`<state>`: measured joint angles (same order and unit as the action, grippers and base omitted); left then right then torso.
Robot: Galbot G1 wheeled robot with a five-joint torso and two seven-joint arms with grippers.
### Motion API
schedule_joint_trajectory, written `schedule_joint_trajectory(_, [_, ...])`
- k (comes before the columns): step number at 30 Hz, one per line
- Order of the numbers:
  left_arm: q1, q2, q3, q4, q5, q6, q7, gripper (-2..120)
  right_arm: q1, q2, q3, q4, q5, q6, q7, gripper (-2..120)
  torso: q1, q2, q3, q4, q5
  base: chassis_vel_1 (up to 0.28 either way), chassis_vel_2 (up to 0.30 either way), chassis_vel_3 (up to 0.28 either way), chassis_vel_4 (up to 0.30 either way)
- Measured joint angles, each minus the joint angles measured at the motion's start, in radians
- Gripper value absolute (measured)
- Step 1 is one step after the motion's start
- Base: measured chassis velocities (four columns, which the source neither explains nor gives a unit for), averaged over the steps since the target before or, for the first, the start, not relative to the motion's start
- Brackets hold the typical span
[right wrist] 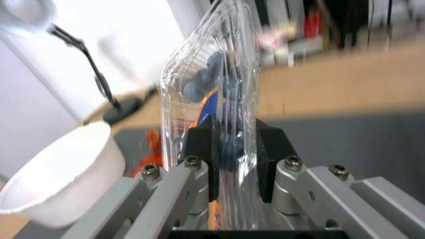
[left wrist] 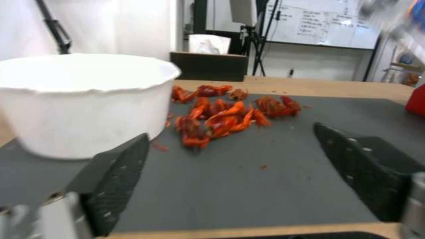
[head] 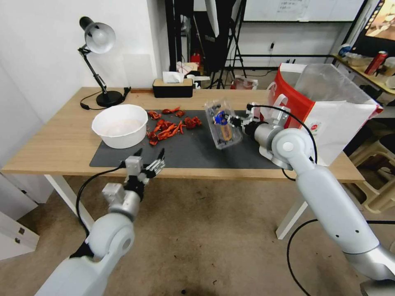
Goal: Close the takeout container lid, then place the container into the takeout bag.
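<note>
Your right end effector [head: 231,121] grips the closed takeout container [head: 223,123], lifted tilted above the grey mat [head: 193,150], beside the takeout bag [head: 329,111]. Bagging remains, I judge. Your left end effector [head: 149,158] waits open near the desk [head: 53,135] edge.

takeout bag [head: 325,111] mouth open, just beside mat; crayfish shells [head: 173,123] litter mat's middle
</note>
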<state>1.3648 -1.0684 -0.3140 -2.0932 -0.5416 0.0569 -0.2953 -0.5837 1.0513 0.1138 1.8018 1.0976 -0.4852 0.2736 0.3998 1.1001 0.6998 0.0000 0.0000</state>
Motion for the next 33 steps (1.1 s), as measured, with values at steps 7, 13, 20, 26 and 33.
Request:
schedule_joint_trajectory(7, [0.097, -0.043, -0.061, -0.025, 0.011, -0.033, 0.039, 100, 0.031, -0.011, 0.002, 0.029, -0.117, 0.162, -0.016, 14, 0.000, 0.000, 0.000, 0.0002, 0.0000, 0.000, 0.000, 0.000, 0.000])
schedule_joint_trajectory(13, [0.154, -0.071, -0.075, -0.032, 0.028, -0.056, 0.057, 100, 0.057, -0.041, 0.029, 0.026, -0.262, 0.292, 0.047, 14, 0.000, 0.000, 0.000, -0.0001, 0.0002, 0.000, 0.000, 0.000, 0.000])
schedule_joint_trajectory(20, [0.152, -0.092, -0.078, -0.028, 0.027, -0.060, 0.082, 100, 0.099, -0.081, 0.092, -0.005, -0.274, 0.374, 0.152, 14, 0.000, 0.000, 0.000, -0.0001, 0.0002, 0.000, 0.000, 0.000, 0.000])
schedule_joint_trajectory(26, [0.152, -0.089, -0.081, -0.027, 0.024, -0.060, 0.093, 100, 0.099, -0.138, 0.155, -0.026, -0.305, 0.362, 0.197, 14, 0.000, 0.000, 0.000, 0.0002, 0.0000, 0.000, 0.000, 0.000, 0.000])
schedule_joint_trajectory(33, [0.140, -0.075, -0.069, -0.013, 0.023, -0.059, 0.093, 100, -0.008, -0.205, 0.245, -0.011, -0.433, 0.317, 0.238, 14, 0.000, 0.000, 0.000, -0.0008, -0.0001, 0.000, 0.000, 0.000, 0.000])
